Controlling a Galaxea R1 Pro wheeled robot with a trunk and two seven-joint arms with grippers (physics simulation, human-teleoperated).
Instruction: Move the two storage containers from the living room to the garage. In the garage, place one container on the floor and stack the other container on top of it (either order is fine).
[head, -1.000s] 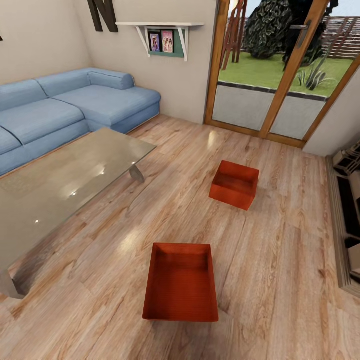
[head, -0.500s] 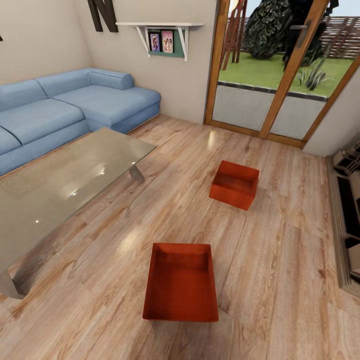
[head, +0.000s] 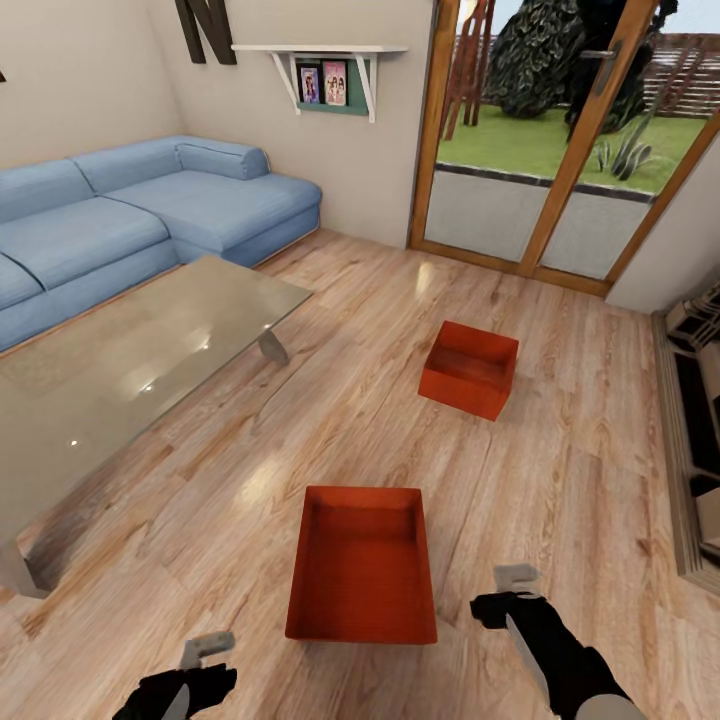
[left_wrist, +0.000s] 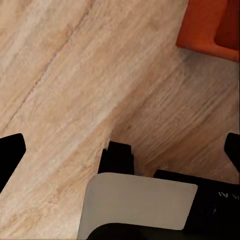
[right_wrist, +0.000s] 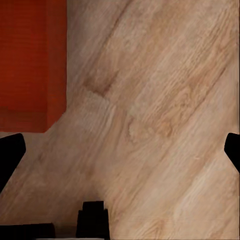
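A: On the wood plank floor (head: 560, 480) of the living room, where did the two storage containers sit?

B: The near container (head: 362, 563) lay straight ahead of the robot, its long axis running away from the camera. The far container (head: 469, 368) stood well apart from it, closer to the glass doors (head: 560, 140), turned at a slight angle. Both were empty and neither was touched.

A: And the arms?

B: The left gripper (head: 205, 650) hung low on the left of the near container's front corner; the right gripper (head: 515, 582) hung on the right of that container, beside its long right wall. So the bin lay between the two arms, with the right one nearer to it. In the right wrist view a corner of the container (right_wrist: 32, 65) showed just ahead of the spread fingertips; in the left wrist view only a corner (left_wrist: 210, 25) showed, farther off.

A: Were the jaws released or clenched?

B: Released on both, I judged: each wrist view showed dark fingertips at opposite edges with bare floor between, and nothing held.

A: What differed from half a second before?

B: Both arms had come up into the head view; earlier they were absent from it. The containers, the glass table (head: 130, 360) and the blue sofa (head: 150, 210) had not shifted.

A: The coming move?

B: Probably closing in on the long walls from both sides.
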